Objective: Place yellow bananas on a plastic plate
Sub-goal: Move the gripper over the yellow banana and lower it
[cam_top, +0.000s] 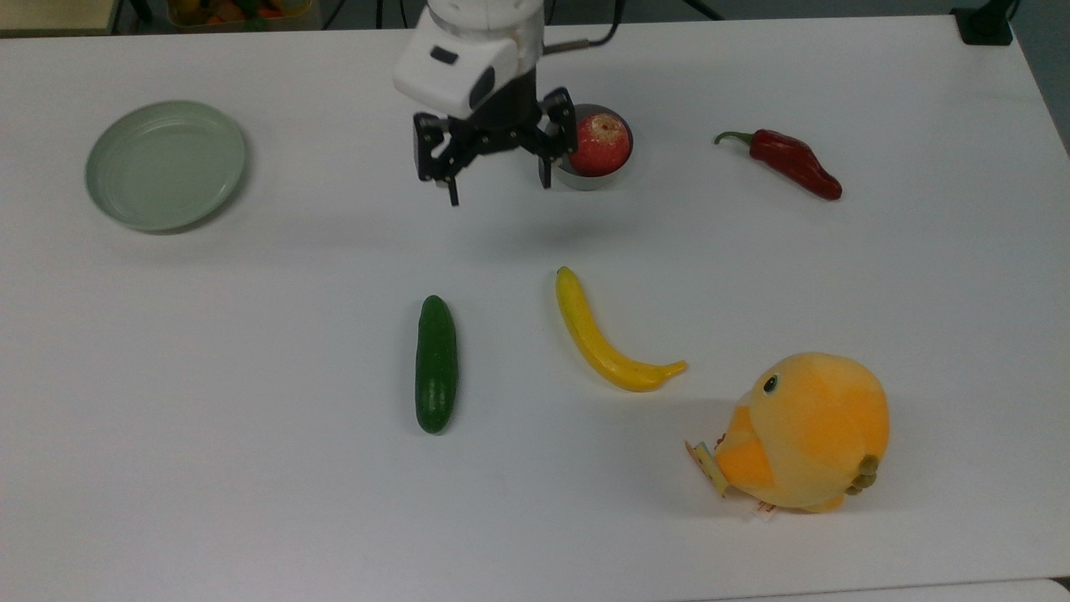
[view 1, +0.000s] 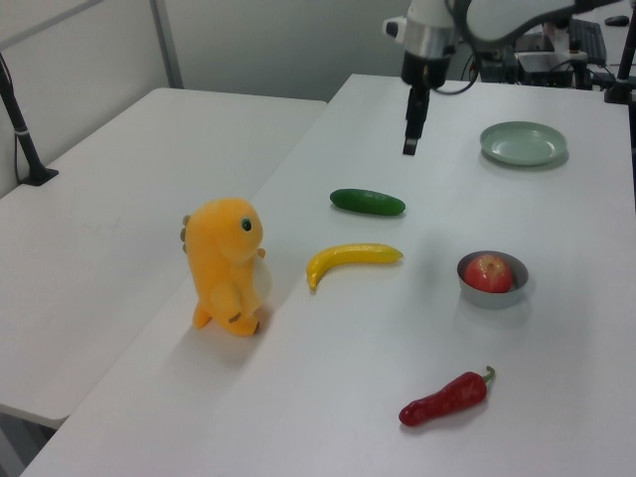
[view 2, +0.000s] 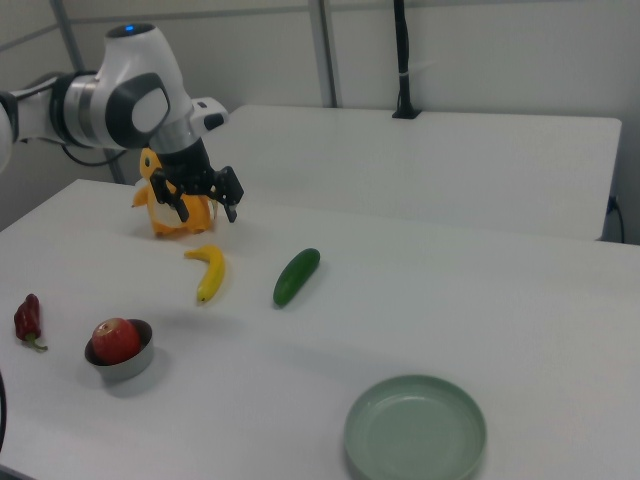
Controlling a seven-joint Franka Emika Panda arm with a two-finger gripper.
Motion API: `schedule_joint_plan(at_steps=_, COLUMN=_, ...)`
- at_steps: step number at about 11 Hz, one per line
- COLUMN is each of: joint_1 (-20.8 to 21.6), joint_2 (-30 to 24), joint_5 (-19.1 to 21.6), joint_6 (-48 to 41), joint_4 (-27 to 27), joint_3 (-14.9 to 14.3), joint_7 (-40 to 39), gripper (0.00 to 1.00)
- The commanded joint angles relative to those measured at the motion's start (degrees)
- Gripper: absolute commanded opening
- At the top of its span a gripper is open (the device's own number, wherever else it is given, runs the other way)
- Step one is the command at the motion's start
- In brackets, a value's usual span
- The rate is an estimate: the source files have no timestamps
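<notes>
Gripper (cam_top: 499, 188) hung wide open and empty above the table nr the apple bowl (cam_top: 588, 147) — banana (cam_top: 603, 341) lay flat well below it in the top view, long axis top-left to bottom-right, far from the green plate (cam_top: 165, 164) at the top view's left.

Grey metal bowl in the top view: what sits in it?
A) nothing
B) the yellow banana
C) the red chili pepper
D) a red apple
D: a red apple fills the grey metal bowl, while the yellow banana and the red chili pepper lie apart on the table.
</notes>
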Motion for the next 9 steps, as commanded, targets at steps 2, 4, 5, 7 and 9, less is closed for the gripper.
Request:
schedule_joint_plan(at_steps=2, joint_1=0.78, joint_2=6.81, joint_5=1.08, joint_6=9.11, joint_4=0.00, joint_3=2.25, joint_7=1.14, gripper=1.00)
schedule_joint_plan(at_steps=4, joint_1=1.65, joint_2=10.42, joint_5=0.38, joint_6=14.37, joint_4=0.00, joint_3=3.04, joint_7=4.55, gripper=1.00)
schedule_joint_plan(at_steps=5, joint_1=2.10, joint_2=12.00, joint_5=0.20, joint_6=16.14, joint_4=0.00, joint_3=2.96, joint_7=5.61, gripper=1.00)
schedule_joint_plan(at_steps=7, joint_1=2.37, joint_2=14.29, joint_5=-0.15, joint_6=18.61, joint_4=0.00, joint_3=3.39, joint_7=6.32, gripper=1.00)
schedule_joint_plan(at_steps=9, joint_1=2.10, joint_2=16.40, joint_5=-2.16, joint_6=20.46, joint_4=0.17, joint_3=4.89, joint_7=7.98, gripper=1.00)
